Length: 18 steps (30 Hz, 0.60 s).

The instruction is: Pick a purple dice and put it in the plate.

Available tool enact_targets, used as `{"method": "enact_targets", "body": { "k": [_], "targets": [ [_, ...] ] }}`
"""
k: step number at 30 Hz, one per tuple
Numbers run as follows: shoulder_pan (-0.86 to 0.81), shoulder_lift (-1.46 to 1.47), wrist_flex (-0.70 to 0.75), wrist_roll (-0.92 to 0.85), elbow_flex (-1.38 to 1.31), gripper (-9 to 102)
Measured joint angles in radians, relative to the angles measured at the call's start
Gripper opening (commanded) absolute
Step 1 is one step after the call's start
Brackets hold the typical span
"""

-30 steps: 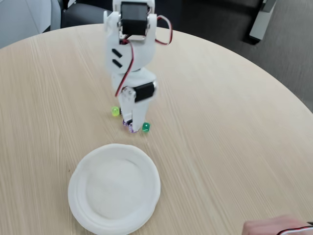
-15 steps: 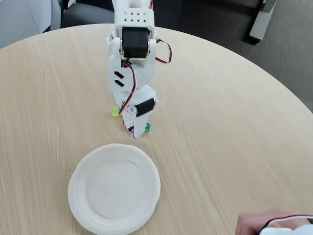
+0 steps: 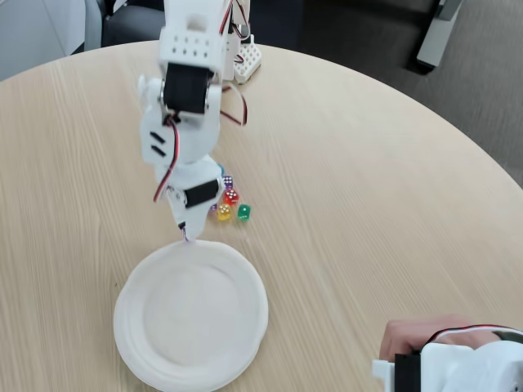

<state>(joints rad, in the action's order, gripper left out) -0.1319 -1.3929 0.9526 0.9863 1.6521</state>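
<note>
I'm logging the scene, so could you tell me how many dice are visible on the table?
5 clearly: purple, red, yellow, green, another purple beside the arm; more may be hidden.

Bright even light, faint shadows, slightly soft focus

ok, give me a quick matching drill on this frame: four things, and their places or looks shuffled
Things:
1. green die
2. plate
3. gripper
4. hand

Places or looks, as the fixed view shows them:
A. bottom right corner
B. right end of the dice cluster
C. tip at the plate's far rim
D. white and round, low in the picture, left of centre

Pairs: 1-B, 2-D, 3-C, 4-A
</note>
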Motion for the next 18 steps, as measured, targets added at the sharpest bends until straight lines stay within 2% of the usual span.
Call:
{"method": "enact_targets", "body": {
  "k": [6,18],
  "targets": [
    [0.006,0.008,-0.012,-0.002,-0.012,0],
    [0.006,0.008,-0.012,-0.031,-0.230,0]
  ]
}}
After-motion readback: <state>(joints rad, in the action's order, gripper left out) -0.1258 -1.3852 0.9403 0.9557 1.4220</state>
